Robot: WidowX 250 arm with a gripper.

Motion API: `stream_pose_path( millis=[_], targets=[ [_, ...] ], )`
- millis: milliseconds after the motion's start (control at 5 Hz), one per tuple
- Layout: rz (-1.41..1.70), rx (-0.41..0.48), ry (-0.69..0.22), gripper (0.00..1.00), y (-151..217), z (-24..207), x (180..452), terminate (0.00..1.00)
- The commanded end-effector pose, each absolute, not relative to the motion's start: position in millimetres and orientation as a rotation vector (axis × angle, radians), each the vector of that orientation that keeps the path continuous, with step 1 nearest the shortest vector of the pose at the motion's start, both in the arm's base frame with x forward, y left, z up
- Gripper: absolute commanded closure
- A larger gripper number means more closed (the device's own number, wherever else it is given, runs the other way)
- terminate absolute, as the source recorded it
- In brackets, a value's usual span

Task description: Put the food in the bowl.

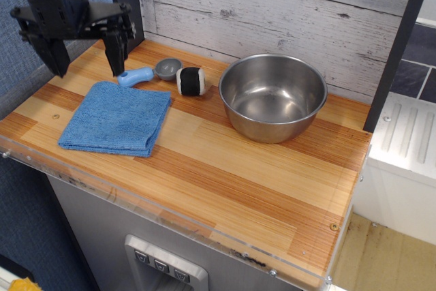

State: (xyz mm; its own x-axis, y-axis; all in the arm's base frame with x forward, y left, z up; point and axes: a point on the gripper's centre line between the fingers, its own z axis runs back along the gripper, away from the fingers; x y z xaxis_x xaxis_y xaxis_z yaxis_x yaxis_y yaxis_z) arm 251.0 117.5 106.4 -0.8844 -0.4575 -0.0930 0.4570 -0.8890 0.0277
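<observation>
Gripper (pixel 87 67) hangs over counter's far left corner, jaws spread wide, nothing between them. Below, folded blue cloth (pixel 116 118) lies flat on wooden counter (pixel 259 182). Blue-handled scoop (pixel 146 73) just past cloth's far edge. Food (pixel 192 80) sits on counter, touching or nearly touching scoop cup, just left of bowl (pixel 272 97). Bowl upright, holding nothing

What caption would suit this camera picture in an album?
Open robot gripper hangs over the counter's left end; the food waits between scoop and empty bowl.
</observation>
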Motion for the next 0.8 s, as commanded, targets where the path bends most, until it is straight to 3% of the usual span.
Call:
stream_pose_path(
  millis=[0, 200, 600],
  targets=[
    [-2.673, 0.363, -0.061, 0.0, 112.5, 117.7, 319.2, 0.0],
    [-2.654, 0.418, -0.047, 0.0, 104.5, 115.8, 347.8, 0.0],
    [-2.702, 0.359, 0.015, 0.0, 82.7, 80.3, 369.8, 0.0]
  ],
)
